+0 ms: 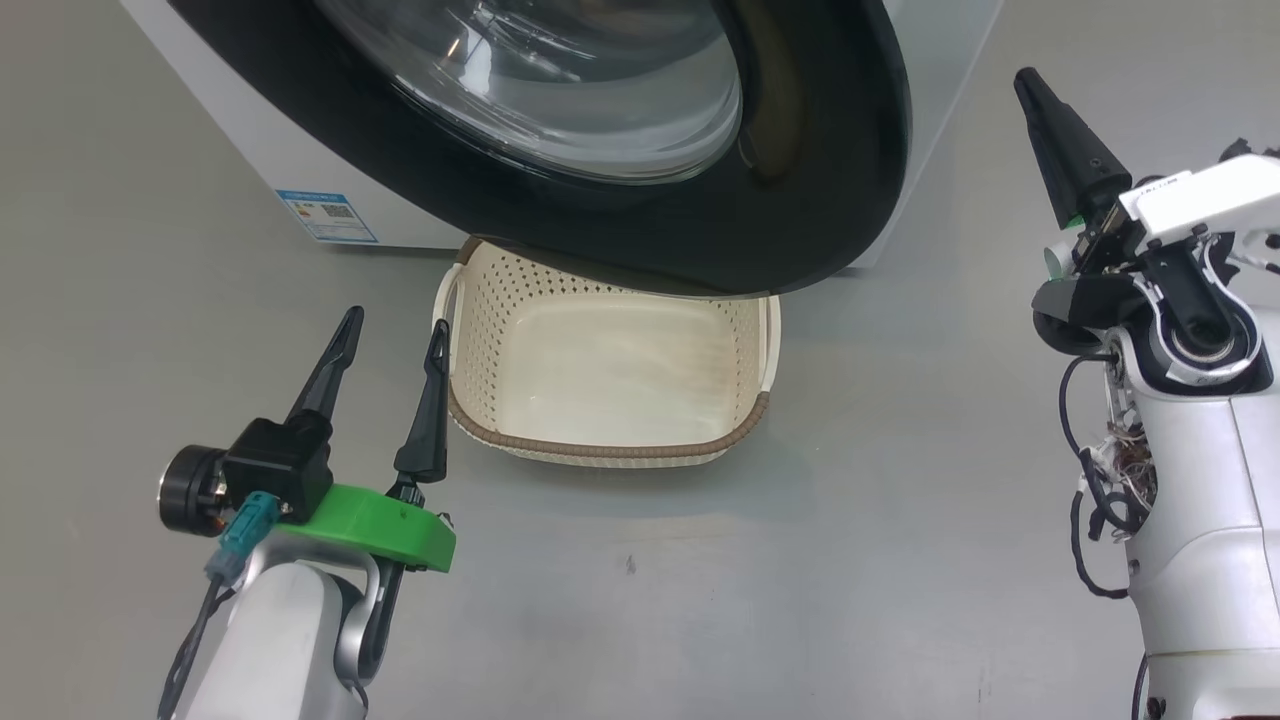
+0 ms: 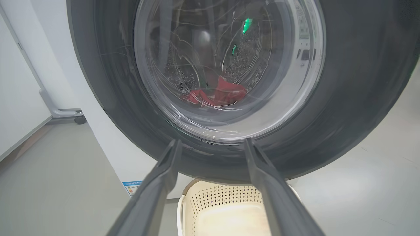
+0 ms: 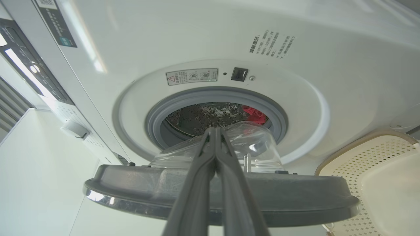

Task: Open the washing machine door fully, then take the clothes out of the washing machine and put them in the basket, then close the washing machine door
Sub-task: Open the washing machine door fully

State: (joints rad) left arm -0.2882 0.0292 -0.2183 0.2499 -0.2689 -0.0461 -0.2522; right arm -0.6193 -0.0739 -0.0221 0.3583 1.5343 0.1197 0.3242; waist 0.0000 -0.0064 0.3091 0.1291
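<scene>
**Left gripper** [image 1: 397, 320]: fingers spread wide, nothing between them. The basket [image 1: 600, 450] stands just to the right of its right finger, on the floor [image 1: 700, 600]. Ahead of the tips, the washing machine door [image 1: 820, 200] stands swung out from the washing machine [image 1: 250, 130], its lower edge overhanging the basket's far end. Beyond the tips, through the door's glass bowl [image 2: 279, 108], the clothes [image 2: 220, 93] lie red, low in the drum [image 3: 203, 118]

**Right gripper** [image 1: 1028, 82]: fingers pressed together, empty, apart from the door and to its right. In the right wrist view the tips point over the door's inner side toward the grey gasket [image 3: 154, 121]
</scene>
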